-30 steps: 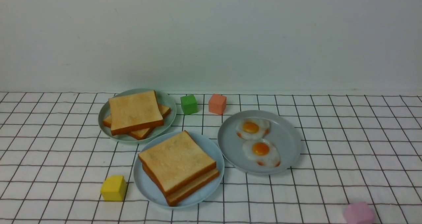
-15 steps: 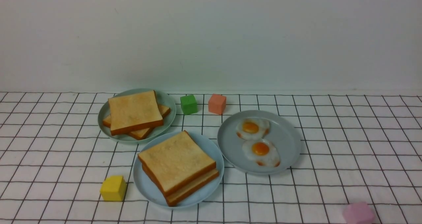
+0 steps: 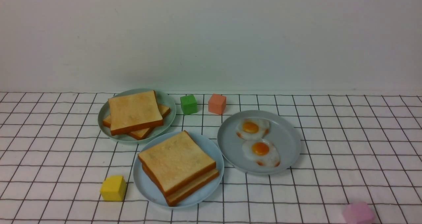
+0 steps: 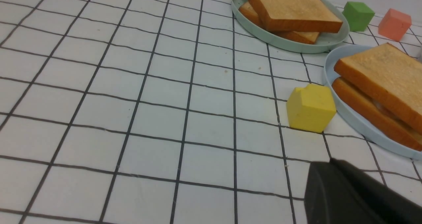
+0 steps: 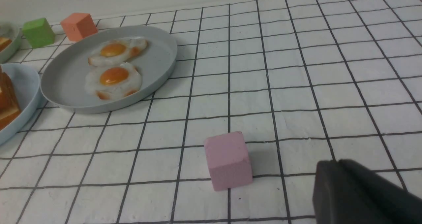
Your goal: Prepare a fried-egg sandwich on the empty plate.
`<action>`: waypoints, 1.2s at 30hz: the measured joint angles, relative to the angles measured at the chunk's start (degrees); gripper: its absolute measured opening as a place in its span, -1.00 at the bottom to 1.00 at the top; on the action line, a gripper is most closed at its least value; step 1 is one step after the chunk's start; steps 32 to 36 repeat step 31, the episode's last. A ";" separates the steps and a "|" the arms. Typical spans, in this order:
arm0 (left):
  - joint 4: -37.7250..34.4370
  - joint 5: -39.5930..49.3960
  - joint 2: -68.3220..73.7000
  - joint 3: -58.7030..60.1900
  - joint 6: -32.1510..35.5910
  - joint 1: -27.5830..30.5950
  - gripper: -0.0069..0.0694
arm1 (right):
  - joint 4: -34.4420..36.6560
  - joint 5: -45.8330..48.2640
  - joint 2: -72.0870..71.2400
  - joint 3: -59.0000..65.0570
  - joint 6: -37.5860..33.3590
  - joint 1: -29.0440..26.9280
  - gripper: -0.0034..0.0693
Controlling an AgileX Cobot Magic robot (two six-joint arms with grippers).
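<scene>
Two toast slices (image 4: 379, 85) (stacked) beside left end effector (image 4: 356, 197)

A plain pale wall (image 3: 211, 36) rises behind a table covered in white, black-gridded cloth (image 3: 346, 144).

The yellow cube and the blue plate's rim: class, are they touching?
Apart. The front view shows a strip of cloth between the yellow cube and the blue plate; the left wrist view hides it.

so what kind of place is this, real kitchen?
Probably a lab tabletop mock-up, not a kitchen: black-gridded white tablecloth, blank white wall, coloured foam-like cubes such as the yellow cube, and toy-looking fried eggs.
</scene>
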 joint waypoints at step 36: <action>0.00 0.00 0.00 0.00 -0.01 0.00 -0.80 | 0.00 0.00 0.00 0.00 0.00 0.00 -0.70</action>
